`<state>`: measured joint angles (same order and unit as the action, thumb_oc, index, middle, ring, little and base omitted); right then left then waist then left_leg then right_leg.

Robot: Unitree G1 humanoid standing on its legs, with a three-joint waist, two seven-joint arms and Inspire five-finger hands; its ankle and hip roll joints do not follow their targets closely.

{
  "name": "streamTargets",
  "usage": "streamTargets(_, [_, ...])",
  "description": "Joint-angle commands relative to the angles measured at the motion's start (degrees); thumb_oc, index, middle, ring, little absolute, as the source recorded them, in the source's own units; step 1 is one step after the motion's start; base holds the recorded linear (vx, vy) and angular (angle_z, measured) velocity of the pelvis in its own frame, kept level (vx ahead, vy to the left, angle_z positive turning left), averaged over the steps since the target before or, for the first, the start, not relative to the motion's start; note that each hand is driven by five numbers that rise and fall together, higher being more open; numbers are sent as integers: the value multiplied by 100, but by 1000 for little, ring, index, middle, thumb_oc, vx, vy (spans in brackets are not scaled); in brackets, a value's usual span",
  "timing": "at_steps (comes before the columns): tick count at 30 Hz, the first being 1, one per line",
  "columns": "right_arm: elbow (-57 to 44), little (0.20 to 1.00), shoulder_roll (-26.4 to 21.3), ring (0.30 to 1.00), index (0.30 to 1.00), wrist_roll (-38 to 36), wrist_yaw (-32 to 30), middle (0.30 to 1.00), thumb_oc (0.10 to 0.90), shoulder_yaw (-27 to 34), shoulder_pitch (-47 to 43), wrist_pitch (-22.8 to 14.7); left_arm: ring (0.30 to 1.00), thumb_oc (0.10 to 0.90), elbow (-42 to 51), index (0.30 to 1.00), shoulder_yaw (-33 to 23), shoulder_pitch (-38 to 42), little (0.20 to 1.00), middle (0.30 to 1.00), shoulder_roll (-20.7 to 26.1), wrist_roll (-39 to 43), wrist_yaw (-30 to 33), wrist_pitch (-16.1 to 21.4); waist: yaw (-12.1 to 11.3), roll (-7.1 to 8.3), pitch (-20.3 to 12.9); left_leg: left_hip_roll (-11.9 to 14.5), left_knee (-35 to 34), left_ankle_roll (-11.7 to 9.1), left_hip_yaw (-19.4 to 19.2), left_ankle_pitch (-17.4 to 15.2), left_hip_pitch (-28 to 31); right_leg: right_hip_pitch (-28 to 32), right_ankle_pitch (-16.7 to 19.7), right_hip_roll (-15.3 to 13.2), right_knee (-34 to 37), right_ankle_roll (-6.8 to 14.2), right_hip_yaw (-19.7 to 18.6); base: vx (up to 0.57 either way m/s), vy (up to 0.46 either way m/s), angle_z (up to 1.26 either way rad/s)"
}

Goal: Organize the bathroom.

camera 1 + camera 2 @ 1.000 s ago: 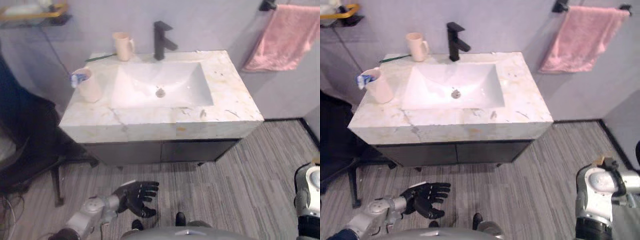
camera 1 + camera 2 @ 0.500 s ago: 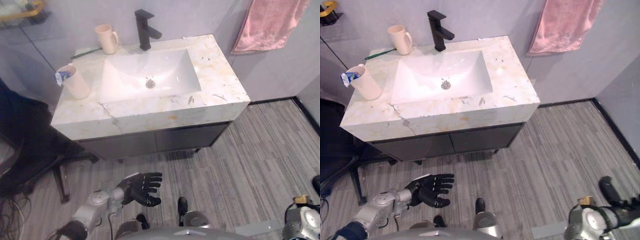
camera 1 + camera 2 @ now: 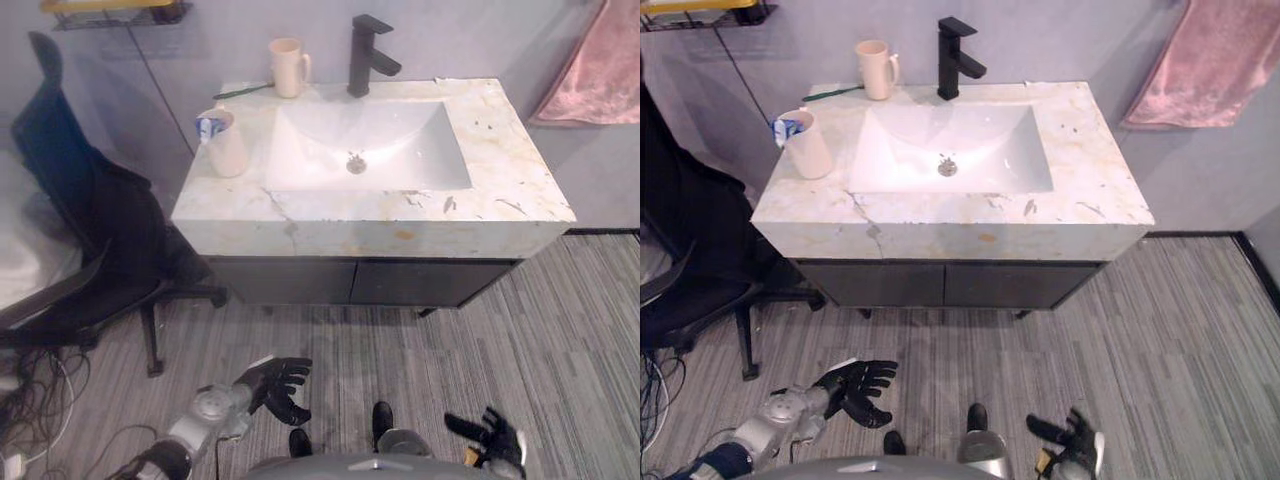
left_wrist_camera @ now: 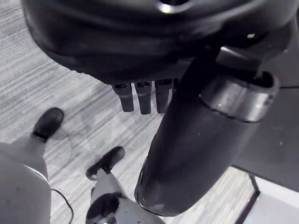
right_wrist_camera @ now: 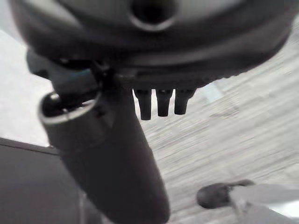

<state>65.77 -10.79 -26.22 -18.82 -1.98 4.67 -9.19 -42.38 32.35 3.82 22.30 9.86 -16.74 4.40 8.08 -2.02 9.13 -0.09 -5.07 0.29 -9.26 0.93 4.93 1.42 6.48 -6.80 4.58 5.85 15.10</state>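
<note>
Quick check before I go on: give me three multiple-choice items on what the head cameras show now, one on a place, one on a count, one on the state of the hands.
1. Where does the cream cup holding the blue-and-white tube stand?
A. in the white basin
B. on the marble counter, left of the basin
C. on the floor

2. How many cream cups are on the counter?
A. one
B. two
C. four

3. What are the robot's hands doing?
A. both low over the floor, fingers spread, holding nothing
B. left hand on the tap
C. right hand gripping the towel

Answers:
1 B: the cream cup with the tube stands on the marble counter, left of the white basin.
2 B: that cup, plus a cream handled mug by the black tap.
3 A: the left hand and right hand hang open above the grey striped floor.
</note>
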Motion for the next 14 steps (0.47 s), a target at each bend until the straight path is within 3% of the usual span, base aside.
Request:
streamTargets(1, [214,900,-316,900,900,111,-3,900,800,18,-57,31,900,800,-381,900,-40,674,900,900,-166,-677,520,529,33,29,-207,-113,7,90,-151,-470,82,-298,-455,267,-424,270,-281,-34,27,-5])
streamTargets(5, [509,900,-384,900,900,845,417,900,800,-204,-143,603,900,800,-378,900,-138,803,900,900,-131,-277,635,120,14,38,-232,-131,7,103,-229,-464,79,-327,-395,254,-394,317,-322,-26,32,-10])
streamTargets(8, [568,900,-393,900,900,776,503,900,800,-295,-179,721,900,800,-513,900,-233,792,900,900,-220,79,464,-62,-22,56,-255,-144,7,110,-234,-454,68,-320,-377,253,-381,331,-350,-5,8,-11])
streamTargets(9, [625,900,-406,900,900,734,525,900,800,-297,-246,946,900,800,-676,900,-300,779,900,900,-305,166,390,-48,-65,64,-278,-156,7,121,-229,-454,61,-322,-380,254,-390,336,-359,0,0,0])
streamTargets(14, [731,900,-355,900,900,691,468,900,800,-416,-450,1133,900,800,-1062,900,-295,811,900,900,-494,162,83,-54,-156,79,-321,-173,7,142,-225,-468,72,-286,-386,215,-379,343,-297,0,0,0])
